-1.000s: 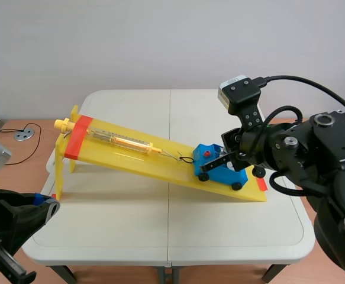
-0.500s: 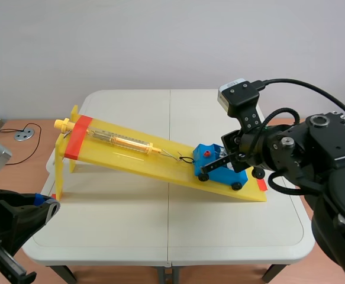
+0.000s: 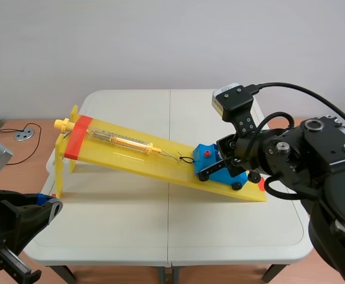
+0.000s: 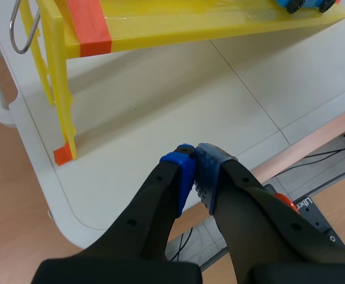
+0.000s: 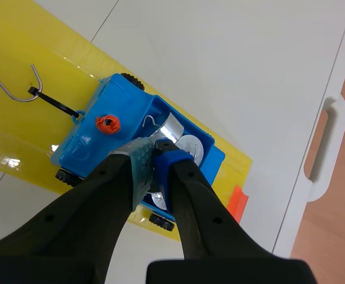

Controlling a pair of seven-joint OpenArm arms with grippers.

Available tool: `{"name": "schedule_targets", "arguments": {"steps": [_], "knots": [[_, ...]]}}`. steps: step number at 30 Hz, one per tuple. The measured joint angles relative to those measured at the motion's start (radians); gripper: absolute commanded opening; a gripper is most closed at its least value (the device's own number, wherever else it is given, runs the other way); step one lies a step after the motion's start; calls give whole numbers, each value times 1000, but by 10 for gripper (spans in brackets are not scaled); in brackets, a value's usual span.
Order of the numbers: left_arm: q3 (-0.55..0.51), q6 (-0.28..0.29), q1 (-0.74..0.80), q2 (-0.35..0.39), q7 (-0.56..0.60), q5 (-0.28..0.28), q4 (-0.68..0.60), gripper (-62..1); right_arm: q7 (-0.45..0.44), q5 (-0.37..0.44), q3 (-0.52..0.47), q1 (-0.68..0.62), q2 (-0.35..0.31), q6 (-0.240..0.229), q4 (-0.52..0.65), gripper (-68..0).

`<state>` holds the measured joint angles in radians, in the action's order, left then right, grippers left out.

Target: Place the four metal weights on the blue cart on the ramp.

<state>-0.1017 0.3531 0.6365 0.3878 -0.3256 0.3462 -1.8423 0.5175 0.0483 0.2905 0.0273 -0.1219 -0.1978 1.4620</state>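
Looking down the yellow ramp (image 3: 131, 158), I see the blue cart (image 5: 89, 139) at its low end, with metal weights (image 5: 177, 128) lying in the cart's tray. My right gripper (image 5: 153, 155) hangs over that tray, pads pressed together; I can't tell whether anything thin sits between them. My left gripper (image 4: 194, 171) is near the ramp's raised end, pads together on nothing.

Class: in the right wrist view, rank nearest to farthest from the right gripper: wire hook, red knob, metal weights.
1. metal weights, in the cart under the right gripper.
2. red knob, atop the cart.
3. wire hook, on the ramp.
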Motion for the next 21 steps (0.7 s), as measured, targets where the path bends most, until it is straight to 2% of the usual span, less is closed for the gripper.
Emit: {"name": "schedule_targets", "arguments": {"steps": [4, 11, 13, 16, 17, 21], "knots": [[0, 0, 0, 0, 0, 0, 0, -571, -4, 0, 0, 0, 0, 0, -10, -667], [0, 0, 0, 0, 0, 0, 0, -571, -68, 0, 0, 0, 0, 0, -64, -665], [0, 0, 0, 0, 0, 0, 0, -571, -72, 0, 0, 0, 0, 0, -64, -614], [0, 0, 0, 0, 0, 0, 0, -571, -72, 0, 0, 0, 0, 0, -64, -477], [0, 0, 0, 0, 0, 0, 0, -571, -72, 0, 0, 0, 0, 3, -64, -451], [0, 0, 0, 0, 0, 0, 0, -571, -72, 11, 0, 0, -3, 3, -62, -442]]}}
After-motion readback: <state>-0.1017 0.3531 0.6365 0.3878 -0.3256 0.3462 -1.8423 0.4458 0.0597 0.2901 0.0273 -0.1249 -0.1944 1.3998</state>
